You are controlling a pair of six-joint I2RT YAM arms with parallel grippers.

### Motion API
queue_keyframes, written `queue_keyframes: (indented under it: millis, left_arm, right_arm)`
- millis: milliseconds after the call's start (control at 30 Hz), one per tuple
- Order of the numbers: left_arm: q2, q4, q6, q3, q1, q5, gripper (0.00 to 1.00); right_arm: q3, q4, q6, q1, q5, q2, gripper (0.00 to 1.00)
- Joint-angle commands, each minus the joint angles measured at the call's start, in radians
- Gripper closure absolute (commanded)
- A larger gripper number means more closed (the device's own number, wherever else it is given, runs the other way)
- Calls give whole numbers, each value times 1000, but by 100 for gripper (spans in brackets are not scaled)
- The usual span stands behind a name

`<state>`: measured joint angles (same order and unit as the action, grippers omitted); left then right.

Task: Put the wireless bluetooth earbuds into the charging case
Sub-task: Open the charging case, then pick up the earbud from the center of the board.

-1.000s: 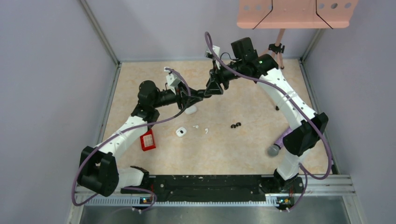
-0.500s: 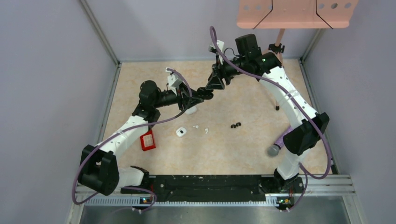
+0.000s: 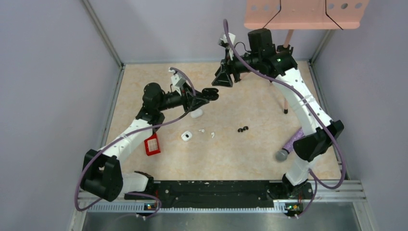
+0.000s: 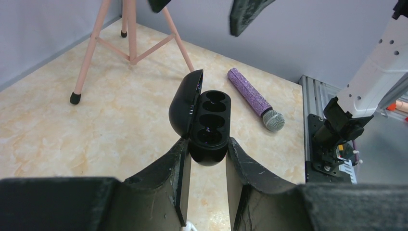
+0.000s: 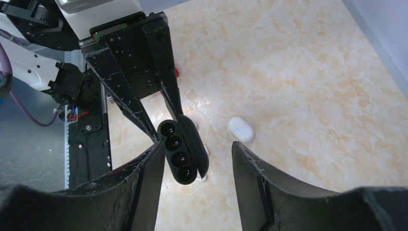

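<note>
My left gripper [image 3: 204,95] [image 4: 208,150] is shut on the lower end of a black charging case [image 3: 210,93] [image 4: 208,126], held above the table. Its lid [image 4: 185,104] stands open, and the sockets look dark, with no earbud visible in them. My right gripper [image 3: 223,80] [image 5: 196,146] hangs open above and behind the case [image 5: 179,153], apart from it and holding nothing. A black pair of earbuds [image 3: 243,129] lies on the table to the right of centre. Two white earbuds [image 3: 202,130] [image 3: 212,135] lie near the middle.
A closed white case [image 3: 196,113] [image 5: 240,129] lies under the left gripper, and a small open white case [image 3: 186,136] sits nearer. A red box [image 3: 152,145] is at the left and a purple microphone [image 3: 287,149] [image 4: 254,98] at the right. A pink tripod [image 3: 287,72] [image 4: 130,43] stands at the back right.
My right gripper has drawn up and back from the black case, which it was close against. The left gripper still holds the case, now with its lid showing open.
</note>
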<state>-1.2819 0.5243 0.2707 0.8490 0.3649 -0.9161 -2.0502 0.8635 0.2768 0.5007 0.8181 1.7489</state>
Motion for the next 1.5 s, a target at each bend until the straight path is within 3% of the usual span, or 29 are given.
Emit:
queue_keyframes:
  millis: [0, 200, 367, 500, 1067, 1467]
  left_arm:
    - [0, 60, 68, 17, -14, 29, 100]
    - [27, 17, 77, 20, -42, 20, 100]
    - [61, -24, 76, 5, -84, 21, 100]
    - [81, -54, 82, 0, -109, 36, 100]
    - [157, -185, 70, -5, -185, 60, 100]
    - [157, -212, 55, 4, -201, 71, 100]
  right_arm:
    - [14, 21, 45, -10, -47, -90, 47]
    - [309, 27, 81, -79, -110, -216, 56]
    - [681, -28, 288, -89, -266, -363, 67]
    - [797, -87, 338, -91, -315, -346, 71]
    - [705, -149, 393, -101, -357, 83, 75]
    - [690, -111, 446, -103, -370, 144, 72]
